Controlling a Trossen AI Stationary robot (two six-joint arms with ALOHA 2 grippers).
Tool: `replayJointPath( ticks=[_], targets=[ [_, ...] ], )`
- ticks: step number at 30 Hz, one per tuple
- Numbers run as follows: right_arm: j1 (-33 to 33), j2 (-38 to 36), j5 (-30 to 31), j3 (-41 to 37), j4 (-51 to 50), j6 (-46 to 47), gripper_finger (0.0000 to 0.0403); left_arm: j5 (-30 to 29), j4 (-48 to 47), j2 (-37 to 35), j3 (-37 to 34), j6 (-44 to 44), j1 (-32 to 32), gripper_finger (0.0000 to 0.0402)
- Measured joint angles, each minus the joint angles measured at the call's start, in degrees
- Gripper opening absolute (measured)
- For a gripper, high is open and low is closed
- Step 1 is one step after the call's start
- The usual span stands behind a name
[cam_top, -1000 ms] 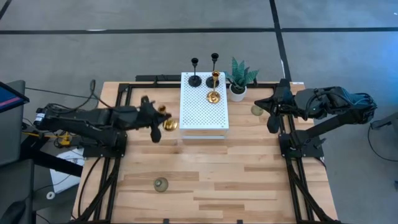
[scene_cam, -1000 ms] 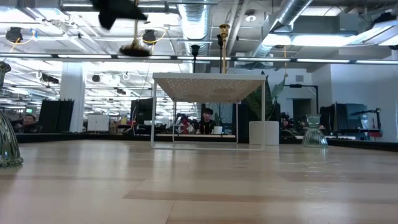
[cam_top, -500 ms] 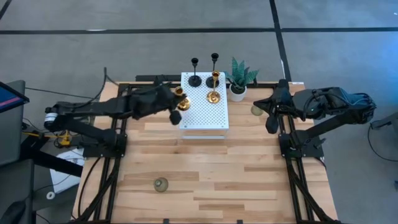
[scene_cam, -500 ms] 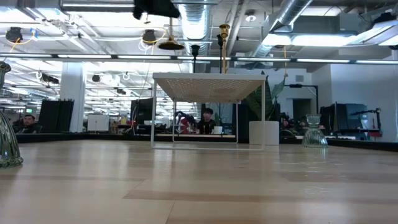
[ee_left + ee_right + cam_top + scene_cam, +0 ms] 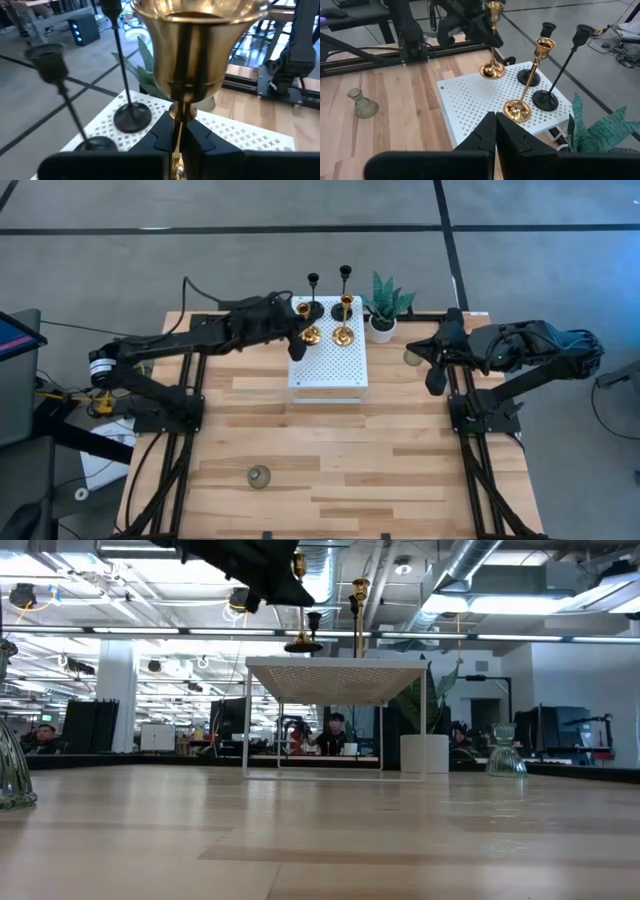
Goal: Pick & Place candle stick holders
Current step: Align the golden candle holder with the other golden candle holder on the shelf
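Observation:
My left gripper (image 5: pixel 298 318) is shut on a shiny gold candle stick holder (image 5: pixel 309 330) over the far left part of the white perforated stand (image 5: pixel 328 365). A second gold holder (image 5: pixel 344 332) and two slim black holders (image 5: pixel 313 307) (image 5: pixel 344 308) stand on the stand by their round bases. One pale-green glass holder (image 5: pixel 258 476) stands on the near table. Another (image 5: pixel 411 357) stands beside my right gripper (image 5: pixel 434 383), which is shut and empty at the table's right. My left gripper pinches the gold holder's thin stem (image 5: pixel 175 126) between its two fingers, just below the flared cup (image 5: pixel 194 45). The fingers come from the table's left, across the stem. The holder stands upright, its round base (image 5: pixel 303 646) a little above the stand's top.
A small green plant in a white pot (image 5: pixel 384 308) stands at the stand's far right corner, close to the black holders. Black frame rails run along the table's left and right sides. The wooden table (image 5: pixel 340 460) has free room in its near half.
My left gripper has carried the gold holder from beside the stand's left side toward the far edge and the right, to over the stand's far left part. The holder stayed upright, rose a little, then came down close to the stand's top.

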Motion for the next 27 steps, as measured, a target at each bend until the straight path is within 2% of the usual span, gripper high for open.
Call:
replayJointPath(
  ticks=[4, 16, 27],
  targets=[
    [0.0, 0.0, 0.0, 0.0, 0.0, 0.0, 0.0, 2.6, 2.8, 2.9, 0.0, -1.0, 1.5, 0.0013],
    [0.0, 0.0, 0.0, 0.0, 0.0, 0.0, 0.0, 2.4, 5.7, 7.3, 0.0, -1.3, 4.8, 0.0013],
    [0.0, 0.0, 0.2, 0.0, 0.0, 0.0, 0.0, 2.5, 8.3, 10.0, 0.0, -1.3, 5.1, 0.0013]
  ],
)
